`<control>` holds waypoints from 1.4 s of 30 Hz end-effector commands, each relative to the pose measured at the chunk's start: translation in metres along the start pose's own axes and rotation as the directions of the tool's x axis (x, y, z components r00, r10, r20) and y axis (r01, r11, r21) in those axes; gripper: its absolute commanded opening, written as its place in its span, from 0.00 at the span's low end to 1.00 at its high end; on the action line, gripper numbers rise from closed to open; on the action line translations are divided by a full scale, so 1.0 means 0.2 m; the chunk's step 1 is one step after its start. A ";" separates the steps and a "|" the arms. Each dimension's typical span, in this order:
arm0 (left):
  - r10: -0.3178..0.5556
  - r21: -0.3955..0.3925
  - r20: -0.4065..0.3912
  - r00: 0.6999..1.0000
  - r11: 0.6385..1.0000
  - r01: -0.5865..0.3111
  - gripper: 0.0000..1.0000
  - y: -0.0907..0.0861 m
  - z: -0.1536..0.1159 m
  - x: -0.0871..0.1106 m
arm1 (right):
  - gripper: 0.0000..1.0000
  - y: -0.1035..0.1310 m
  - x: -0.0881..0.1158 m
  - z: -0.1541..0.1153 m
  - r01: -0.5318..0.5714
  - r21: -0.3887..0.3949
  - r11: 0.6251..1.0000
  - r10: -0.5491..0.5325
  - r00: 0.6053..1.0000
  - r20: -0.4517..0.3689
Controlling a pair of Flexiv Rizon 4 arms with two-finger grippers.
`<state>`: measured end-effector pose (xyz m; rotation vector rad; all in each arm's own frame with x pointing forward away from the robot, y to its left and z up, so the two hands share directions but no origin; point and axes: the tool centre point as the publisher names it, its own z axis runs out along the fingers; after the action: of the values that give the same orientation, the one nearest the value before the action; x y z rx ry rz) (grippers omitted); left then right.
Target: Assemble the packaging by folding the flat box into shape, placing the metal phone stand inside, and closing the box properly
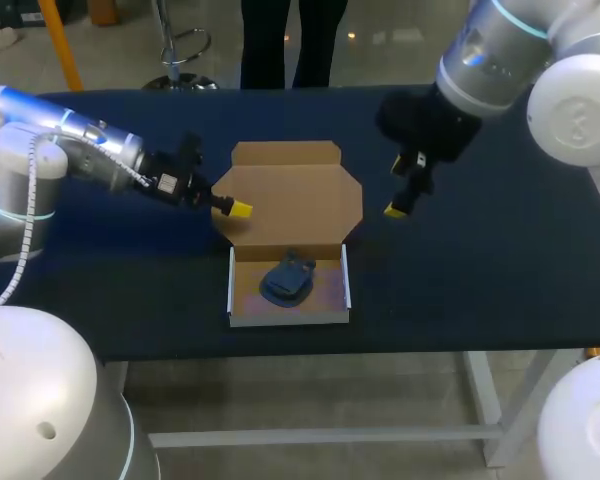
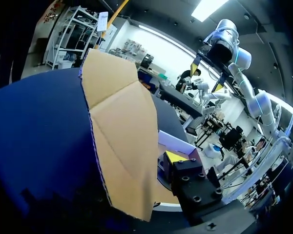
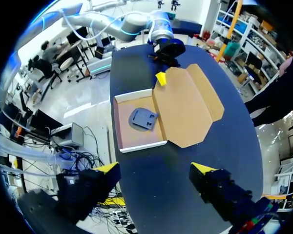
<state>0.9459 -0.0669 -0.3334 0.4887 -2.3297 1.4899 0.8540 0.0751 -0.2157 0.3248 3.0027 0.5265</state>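
— Where is the phone stand [image 1: 288,280] lying?
— It is sitting in the open box's tray [image 1: 232,292], at five o'clock from the left gripper [image 1: 236,209] and eight o'clock from the right gripper [image 1: 405,190].
— And the fingers?
— The right gripper is hanging spread wide at the lid's [image 1: 290,200] three o'clock, holding nothing. The left is meeting its nine o'clock edge; grip cannot be told.
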 end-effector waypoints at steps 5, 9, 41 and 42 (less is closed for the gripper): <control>0.015 0.010 -0.006 1.000 1.000 -0.015 0.40 0.00 0.02 0.02 | 1.00 0.01 0.01 -0.01 0.003 0.010 1.000 -0.002 1.000 -0.005; 0.028 0.012 -0.007 1.000 1.000 -0.027 0.35 0.00 0.02 0.03 | 1.00 0.01 0.01 -0.01 0.003 0.010 1.000 -0.003 1.000 -0.004; 0.061 0.046 -0.028 0.998 0.997 -0.059 0.00 -0.02 0.02 0.02 | 1.00 0.01 0.02 0.00 0.003 0.019 1.000 -0.002 1.000 -0.016; 0.066 0.044 -0.033 0.997 0.997 -0.065 0.00 -0.02 0.02 0.02 | 1.00 0.01 0.02 0.00 0.003 0.019 1.000 -0.002 1.000 -0.016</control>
<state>0.9414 -0.0733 -0.3288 0.4114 -2.3165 1.5720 0.8503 0.0782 -0.2174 0.3213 3.0177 0.5086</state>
